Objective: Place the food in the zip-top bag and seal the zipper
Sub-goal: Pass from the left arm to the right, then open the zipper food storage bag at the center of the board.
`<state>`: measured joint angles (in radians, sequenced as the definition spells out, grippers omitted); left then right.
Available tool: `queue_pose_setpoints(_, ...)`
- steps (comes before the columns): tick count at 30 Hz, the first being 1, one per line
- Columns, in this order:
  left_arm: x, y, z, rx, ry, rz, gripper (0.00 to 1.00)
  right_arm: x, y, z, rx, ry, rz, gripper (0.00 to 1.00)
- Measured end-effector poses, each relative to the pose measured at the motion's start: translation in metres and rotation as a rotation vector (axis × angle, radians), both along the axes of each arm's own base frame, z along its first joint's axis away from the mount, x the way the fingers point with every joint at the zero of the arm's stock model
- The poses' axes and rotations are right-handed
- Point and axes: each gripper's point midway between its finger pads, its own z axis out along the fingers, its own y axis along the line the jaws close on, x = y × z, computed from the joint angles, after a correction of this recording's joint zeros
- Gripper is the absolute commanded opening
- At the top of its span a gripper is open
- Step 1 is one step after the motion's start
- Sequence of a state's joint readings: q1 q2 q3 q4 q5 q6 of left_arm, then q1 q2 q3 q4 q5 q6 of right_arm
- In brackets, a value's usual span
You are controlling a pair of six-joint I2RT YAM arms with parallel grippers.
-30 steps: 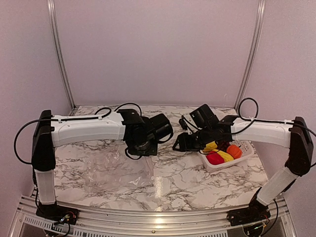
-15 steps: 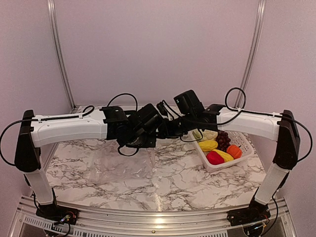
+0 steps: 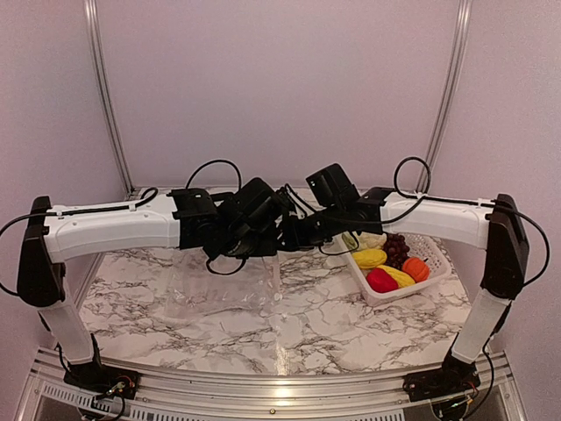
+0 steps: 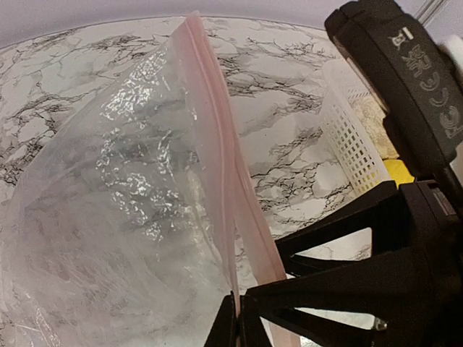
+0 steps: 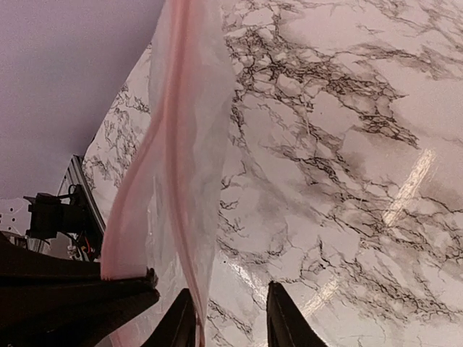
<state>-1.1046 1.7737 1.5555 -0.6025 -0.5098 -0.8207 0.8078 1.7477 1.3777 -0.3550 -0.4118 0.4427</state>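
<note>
The clear zip-top bag hangs lifted off the table, mouth edge to the right. My left gripper is shut on one lip of its pink zipper. In the top view the left gripper and the right gripper meet at the bag's top right corner. My right gripper stands open, and the zipper's other lip runs down just inside its left finger. The food lies in the white basket: cauliflower, grapes, an orange, a red piece and yellow pieces.
The white lattice basket sits on the marble table right of the bag, close under the right arm. The two wrists crowd each other above the table's middle. Metal frame posts stand at the back corners.
Both arms rose and came together over the middle. The left gripper lifted the bag off the table, and the right gripper left the basket for the bag's mouth, its fingers narrowing.
</note>
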Motion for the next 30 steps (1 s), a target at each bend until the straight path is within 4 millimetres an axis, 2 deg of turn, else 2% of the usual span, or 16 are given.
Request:
queue_pose_setpoints(1, 0.0, -0.001, 0.002, -0.006, -0.002, -0.001, 0.0, 0.0, 0.0, -0.004, -0.007, 0.006, -0.001, 0.24)
queue_pose_setpoints(5, 0.0, -0.002, 0.007, -0.026, -0.012, -0.003, 0.0, 0.002, -0.001, -0.013, -0.027, 0.02, -0.013, 0.0)
queue_pose_setpoints(11, 0.005, 0.009, 0.017, -0.027, -0.048, 0.056, 0.0, 0.02, -0.021, -0.013, -0.101, -0.029, -0.126, 0.0)
queue_pose_setpoints(15, 0.009, 0.022, 0.03, -0.04, -0.087, 0.123, 0.02, 0.034, -0.034, 0.014, -0.113, -0.106, -0.208, 0.0)
queue_pose_setpoints(17, 0.009, 0.023, 0.038, -0.06, -0.102, 0.126, 0.16, 0.038, -0.036, 0.03, -0.099, -0.137, -0.232, 0.0)
queue_pose_setpoints(19, 0.008, 0.02, 0.044, -0.096, -0.118, 0.102, 0.36, 0.039, -0.037, 0.043, -0.082, -0.164, -0.247, 0.0)
queue_pose_setpoints(21, 0.006, 0.015, 0.047, -0.127, -0.126, 0.068, 0.47, 0.038, -0.036, 0.053, -0.071, -0.183, -0.251, 0.0)
queue_pose_setpoints(24, 0.006, 0.006, 0.05, -0.157, -0.13, 0.032, 0.57, 0.037, -0.031, 0.063, -0.06, -0.204, -0.253, 0.0)
queue_pose_setpoints(30, 0.008, -0.007, 0.061, -0.206, -0.159, -0.008, 0.64, 0.035, -0.019, 0.093, -0.024, -0.245, -0.248, 0.0)
